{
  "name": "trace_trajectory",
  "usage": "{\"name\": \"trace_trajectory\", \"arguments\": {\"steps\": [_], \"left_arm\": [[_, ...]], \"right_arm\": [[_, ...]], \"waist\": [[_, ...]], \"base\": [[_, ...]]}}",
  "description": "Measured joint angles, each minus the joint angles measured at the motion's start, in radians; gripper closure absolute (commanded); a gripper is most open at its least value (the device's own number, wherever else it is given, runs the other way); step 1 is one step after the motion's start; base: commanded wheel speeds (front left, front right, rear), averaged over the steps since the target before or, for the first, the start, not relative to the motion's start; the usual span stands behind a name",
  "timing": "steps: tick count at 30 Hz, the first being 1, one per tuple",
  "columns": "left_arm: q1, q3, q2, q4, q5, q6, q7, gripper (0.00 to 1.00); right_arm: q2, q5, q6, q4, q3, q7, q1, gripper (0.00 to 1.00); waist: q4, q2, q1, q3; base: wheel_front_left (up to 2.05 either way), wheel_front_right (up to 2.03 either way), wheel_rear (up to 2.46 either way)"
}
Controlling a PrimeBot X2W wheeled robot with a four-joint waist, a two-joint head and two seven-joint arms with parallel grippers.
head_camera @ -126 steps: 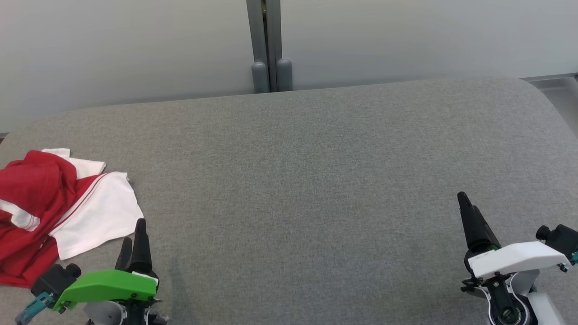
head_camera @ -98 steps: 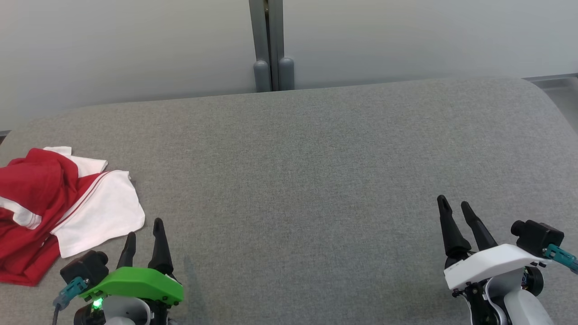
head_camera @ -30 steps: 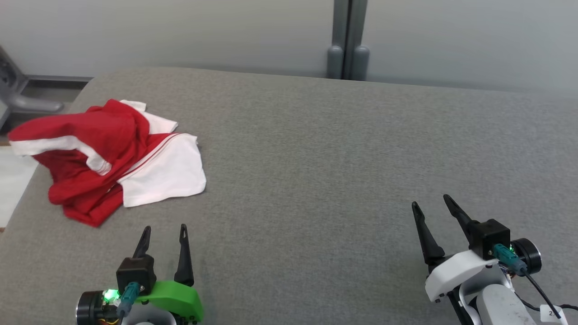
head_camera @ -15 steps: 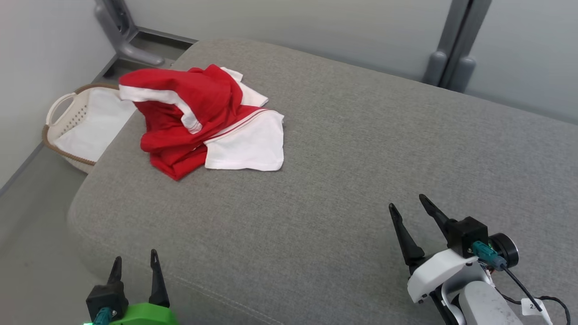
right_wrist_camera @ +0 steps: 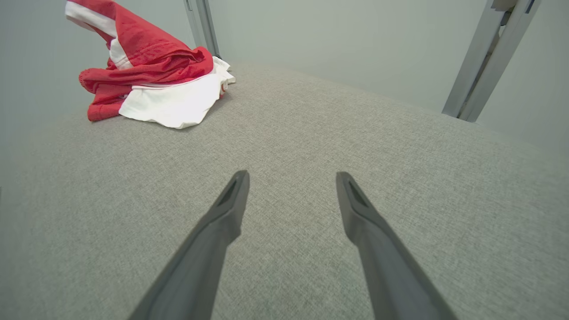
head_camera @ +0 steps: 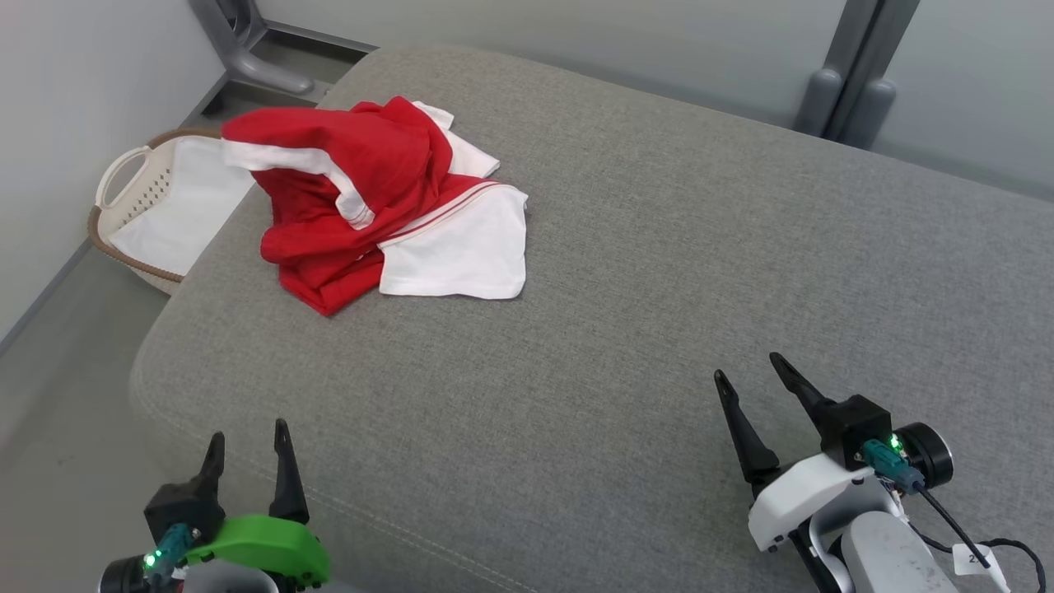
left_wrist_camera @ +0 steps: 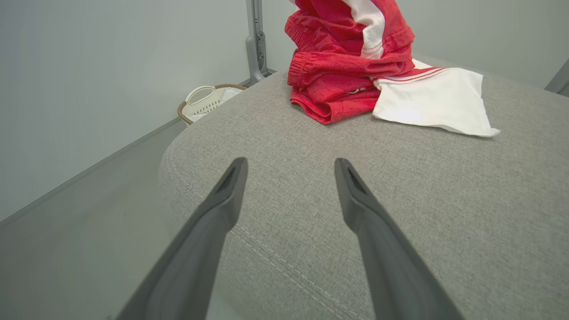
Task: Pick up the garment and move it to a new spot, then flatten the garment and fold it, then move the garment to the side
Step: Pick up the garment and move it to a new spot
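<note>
The garment (head_camera: 362, 198) is a crumpled red shirt with a white sleeve and a white band, heaped near the far left corner of the grey padded surface (head_camera: 659, 272). It also lies ahead in the left wrist view (left_wrist_camera: 351, 75) and far to the left in the right wrist view (right_wrist_camera: 155, 75). My left gripper (head_camera: 249, 436) hangs open at the surface's near left edge, well short of the garment, its fingers empty (left_wrist_camera: 289, 165). Over the near right of the surface, my right gripper (head_camera: 751, 366) is open and empty too (right_wrist_camera: 291, 178).
A white basket (head_camera: 156, 206) with a brown rim stands on the floor just left of the surface, below the garment's overhanging part; it shows too in the left wrist view (left_wrist_camera: 204, 100). Grey wall posts (head_camera: 848, 74) rise behind. The floor (head_camera: 58, 395) drops off on the left.
The head camera has swung left, bringing the garment, basket and floor into view. Both grippers stay open. The garment lies as before.
</note>
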Motion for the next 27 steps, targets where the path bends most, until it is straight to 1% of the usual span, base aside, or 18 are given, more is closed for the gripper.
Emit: {"name": "trace_trajectory", "arguments": {"steps": [8, 12, 15, 18, 22, 25, 27], "left_arm": [[-0.177, 0.093, 0.009, 0.039, 0.018, -0.056, 0.000, 0.00], [-0.286, 0.114, 0.034, 0.077, 0.035, -0.081, 0.000, 0.00], [-0.368, 0.128, 0.063, 0.122, 0.034, -0.097, 0.000, 0.00], [-0.449, 0.138, 0.086, 0.173, 0.012, -0.105, 0.000, 0.00], [-0.525, 0.127, 0.101, 0.236, -0.014, -0.109, 0.000, 0.00], [-0.566, 0.089, 0.107, 0.286, -0.035, -0.110, 0.000, 0.00], [-0.593, 0.062, 0.123, 0.323, -0.061, -0.110, 0.000, 0.00]], "right_arm": [[-0.008, -0.039, 0.000, -0.019, -0.001, 0.000, -0.034, 0.00], [-0.025, -0.044, 0.000, -0.030, 0.002, 0.000, -0.059, 0.00], [-0.033, -0.047, 0.000, -0.036, 0.004, 0.000, -0.076, 0.00], [-0.036, -0.049, 0.000, -0.044, 0.008, -0.001, -0.097, 0.00], [-0.044, -0.052, 0.000, -0.048, 0.012, -0.001, -0.118, 0.00], [-0.047, -0.055, 0.000, -0.053, 0.014, -0.001, -0.129, 0.00], [-0.049, -0.057, 0.000, -0.060, 0.017, -0.002, -0.140, 0.00]], "waist": [[-0.055, 0.0000, 0.0000, 0.063], [-0.082, 0.0000, 0.0000, 0.110], [-0.102, 0.0000, 0.0000, 0.147], [-0.124, 0.0000, 0.0000, 0.186], [-0.149, 0.0000, 0.0000, 0.232], [-0.168, 0.0000, 0.0001, 0.265], [-0.181, 0.0000, 0.0000, 0.287]], "base": [[0.00, 0.00, 0.00], [0.00, 0.00, 0.00], [0.00, 0.00, 0.00], [0.00, 0.00, 0.00], [0.00, 0.00, 0.00], [0.00, 0.00, 0.00], [0.00, 0.00, 0.00]]}}
